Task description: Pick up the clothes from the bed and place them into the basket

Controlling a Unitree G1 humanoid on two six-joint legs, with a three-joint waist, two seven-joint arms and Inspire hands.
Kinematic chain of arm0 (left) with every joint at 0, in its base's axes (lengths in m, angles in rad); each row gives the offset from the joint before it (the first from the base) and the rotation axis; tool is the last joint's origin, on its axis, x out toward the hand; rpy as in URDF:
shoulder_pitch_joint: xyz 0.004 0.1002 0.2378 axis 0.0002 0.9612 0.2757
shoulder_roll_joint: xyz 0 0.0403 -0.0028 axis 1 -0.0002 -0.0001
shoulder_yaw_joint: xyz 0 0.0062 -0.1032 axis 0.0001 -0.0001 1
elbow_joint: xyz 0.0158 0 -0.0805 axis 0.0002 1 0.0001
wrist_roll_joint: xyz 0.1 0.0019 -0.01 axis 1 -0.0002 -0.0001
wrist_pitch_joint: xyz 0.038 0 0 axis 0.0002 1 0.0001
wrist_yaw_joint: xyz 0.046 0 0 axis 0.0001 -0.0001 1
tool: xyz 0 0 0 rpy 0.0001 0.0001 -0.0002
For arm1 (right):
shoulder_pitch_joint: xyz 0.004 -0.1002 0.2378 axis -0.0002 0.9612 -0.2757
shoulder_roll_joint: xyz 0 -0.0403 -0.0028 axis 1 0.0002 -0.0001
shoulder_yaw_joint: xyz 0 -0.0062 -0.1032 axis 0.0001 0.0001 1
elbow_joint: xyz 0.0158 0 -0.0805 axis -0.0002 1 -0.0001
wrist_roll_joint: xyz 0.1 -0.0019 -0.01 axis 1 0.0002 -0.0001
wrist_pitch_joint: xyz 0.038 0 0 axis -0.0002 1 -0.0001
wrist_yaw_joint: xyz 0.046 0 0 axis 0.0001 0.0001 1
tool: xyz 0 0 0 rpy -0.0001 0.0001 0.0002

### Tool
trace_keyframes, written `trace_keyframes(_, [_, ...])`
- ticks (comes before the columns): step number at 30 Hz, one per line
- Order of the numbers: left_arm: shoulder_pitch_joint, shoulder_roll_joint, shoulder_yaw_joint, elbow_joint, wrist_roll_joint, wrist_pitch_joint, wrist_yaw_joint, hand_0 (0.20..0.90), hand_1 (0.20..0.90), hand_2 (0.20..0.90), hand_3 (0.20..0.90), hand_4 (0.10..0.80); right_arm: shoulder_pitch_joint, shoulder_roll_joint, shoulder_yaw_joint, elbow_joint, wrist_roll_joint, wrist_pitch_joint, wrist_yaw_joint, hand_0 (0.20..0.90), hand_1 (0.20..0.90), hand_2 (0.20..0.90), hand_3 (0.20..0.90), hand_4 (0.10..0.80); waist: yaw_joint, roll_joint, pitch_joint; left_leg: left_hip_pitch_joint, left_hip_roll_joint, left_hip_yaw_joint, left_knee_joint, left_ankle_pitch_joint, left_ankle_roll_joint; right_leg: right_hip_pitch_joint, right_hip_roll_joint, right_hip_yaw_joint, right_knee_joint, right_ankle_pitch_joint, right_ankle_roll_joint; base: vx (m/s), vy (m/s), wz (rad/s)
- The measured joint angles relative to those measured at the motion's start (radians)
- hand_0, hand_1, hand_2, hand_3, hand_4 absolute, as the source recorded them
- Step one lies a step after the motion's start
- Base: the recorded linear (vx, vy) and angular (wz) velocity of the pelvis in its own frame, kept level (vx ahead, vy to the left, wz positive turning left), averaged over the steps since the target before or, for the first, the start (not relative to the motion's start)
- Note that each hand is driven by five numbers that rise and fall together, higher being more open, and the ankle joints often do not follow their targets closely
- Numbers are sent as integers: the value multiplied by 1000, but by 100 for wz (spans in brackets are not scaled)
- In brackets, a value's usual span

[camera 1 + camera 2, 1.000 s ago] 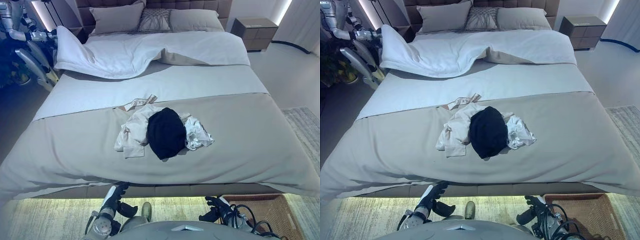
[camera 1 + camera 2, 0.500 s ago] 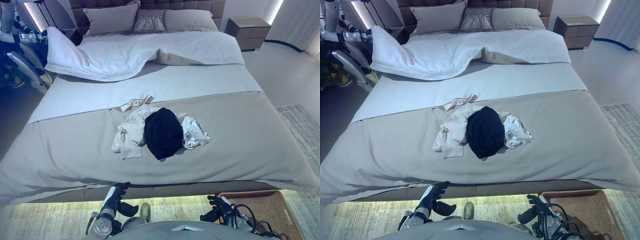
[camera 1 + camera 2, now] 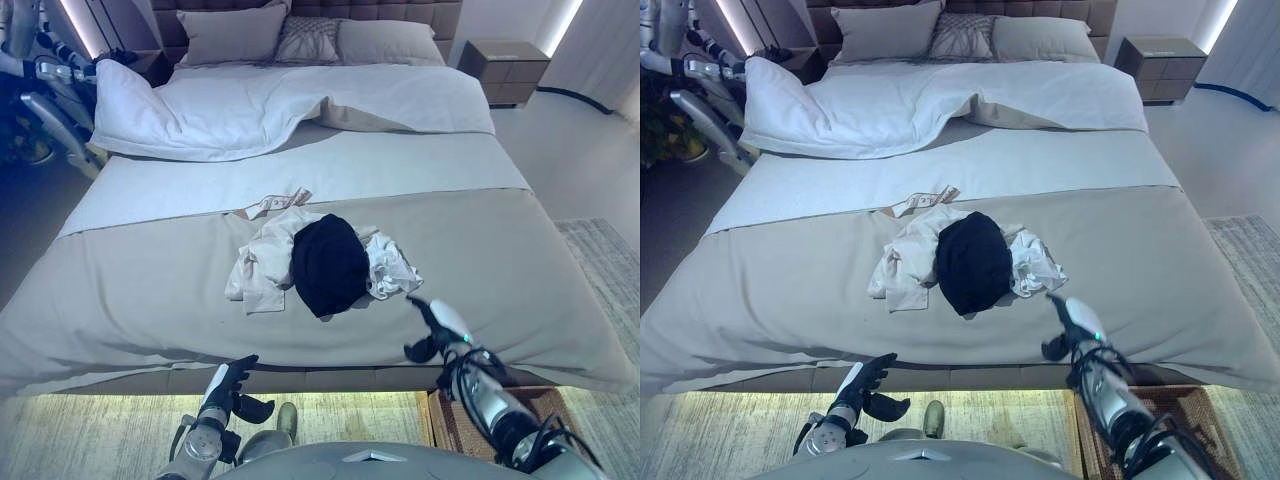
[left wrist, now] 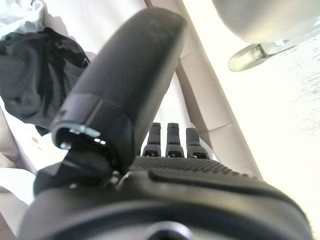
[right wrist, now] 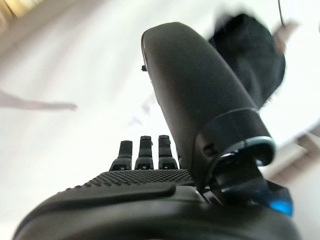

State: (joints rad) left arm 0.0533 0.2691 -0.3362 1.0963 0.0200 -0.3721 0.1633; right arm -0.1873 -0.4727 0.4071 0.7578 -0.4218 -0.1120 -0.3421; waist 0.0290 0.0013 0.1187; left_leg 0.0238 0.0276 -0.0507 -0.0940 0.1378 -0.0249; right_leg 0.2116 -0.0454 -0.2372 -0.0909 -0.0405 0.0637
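Observation:
A pile of clothes lies in the middle of the grey bed cover [image 3: 140, 300]: a black garment [image 3: 329, 265] on top, a cream garment [image 3: 262, 268] to its left and a white one [image 3: 392, 270] to its right. My right hand [image 3: 440, 325] is open, raised over the bed's front edge, a little right of and nearer than the pile. Its wrist view shows the black garment [image 5: 250, 55] past the thumb. My left hand [image 3: 226, 386] is open, low by the bed's foot. A brown wicker basket [image 3: 1195, 400] stands on the floor at the lower right, partly behind my right arm.
A white duvet [image 3: 250, 105] is folded back at the head of the bed, with pillows [image 3: 300, 38] behind it. A nightstand [image 3: 510, 68] stands at the far right. Another robot [image 3: 45, 90] stands at the far left. A rug [image 3: 610, 260] lies right of the bed.
My right hand has risen from in front of the bed to above the bed's front edge, towards the clothes. The left hand has hardly moved. The camera has shifted slightly.

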Motion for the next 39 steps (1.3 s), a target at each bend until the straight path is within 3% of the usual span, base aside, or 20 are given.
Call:
trace_keyframes(6, [43, 9, 0, -61, 0, 8, -14, 900, 900, 900, 900, 800, -83, -57, -1, -107, -31, 45, -7, 900, 900, 900, 900, 800, 12, -5, 4, -4, -14, -13, 1, 4, -1, 3, -9, -19, 0, 0, 0, 61, 31, 7])
trace_keyframes(10, [6, 12, -10, -63, -1, 20, -17, 900, 900, 900, 900, 800, -203, -58, 0, -107, -30, 105, -11, 900, 900, 900, 900, 800, 22, 0, 39, -34, -16, -29, 4, 21, -3, -18, -9, -31, 0, 0, 1, -49, 48, 13])
trace_keyframes(17, [-106, 21, -101, -87, -21, 3, 10, 900, 900, 900, 900, 800, -479, -128, 54, -49, -31, 172, -48, 900, 900, 900, 900, 800, 76, 56, 157, -143, -7, -85, 6, 72, -25, -124, 9, -77, 43, 3, -4, -150, 37, 20])
trace_keyframes(21, [-123, 36, -109, -145, -19, -43, 88, 900, 900, 900, 900, 800, -566, -173, 106, -29, -34, 189, -47, 900, 900, 900, 900, 800, 109, 70, 207, -197, 0, -91, 6, 87, -37, -191, 11, -80, 79, 3, -4, -97, 38, 3])
trace_keyframes(22, [-133, 49, -111, -172, -17, -50, 125, 900, 900, 900, 900, 800, -594, -183, 121, -6, -39, 198, -47, 900, 900, 900, 900, 800, 117, 71, 232, -209, 0, -98, 6, 99, -47, -213, 7, -85, 107, -11, -14, -83, 54, 11])
trace_keyframes(26, [-185, 86, -109, -246, -17, -92, 212, 900, 900, 900, 900, 800, -646, -202, 134, 40, -59, 229, -46, 900, 900, 900, 900, 800, 139, 88, 292, -246, -8, -119, 16, 107, -45, -281, -14, -105, 210, -60, -15, -59, 60, 15])
trace_keyframes(30, [-242, 108, -106, -305, -18, -140, 295, 900, 900, 900, 900, 800, -731, -223, 201, 86, -75, 255, -45, 900, 900, 900, 900, 800, 169, 105, 345, -297, -38, -122, 56, 107, -45, -393, -73, -105, 398, -142, -16, -56, 38, 9])
trace_keyframes(39, [-261, 118, -109, -343, -17, -156, 332, 900, 900, 900, 900, 800, -853, -236, 242, 87, -94, 304, -9, 900, 900, 900, 900, 800, 212, 111, 405, -398, -65, -139, 124, 107, -43, -540, -122, -105, 596, -217, -40, -41, 18, 8])
